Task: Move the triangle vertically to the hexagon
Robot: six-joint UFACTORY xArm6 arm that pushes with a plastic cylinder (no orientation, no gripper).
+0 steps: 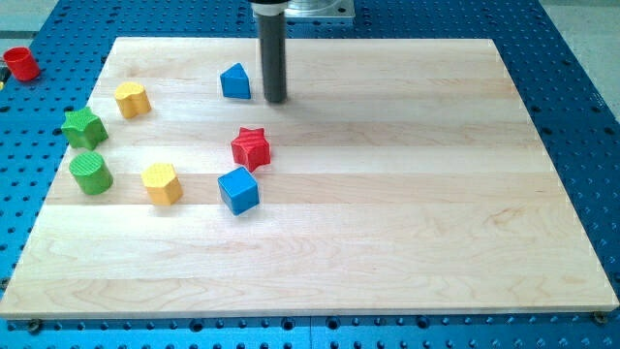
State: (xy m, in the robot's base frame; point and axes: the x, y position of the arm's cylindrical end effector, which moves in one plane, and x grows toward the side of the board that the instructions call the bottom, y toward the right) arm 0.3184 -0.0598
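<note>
The blue triangle [234, 81] sits near the top of the counter [407, 194], left of centre; it is a small blue block with a peaked top and a paler front face. My tip [276, 100] stands just beside it on the view's right, apart from it. I have no hand on this rig, only the dark rod.

The yellow hexagon [162, 183] lies lower left, with a yellow heart [132, 99] further up. Between are a red star [251, 147] and a blue cube [238, 189].
</note>
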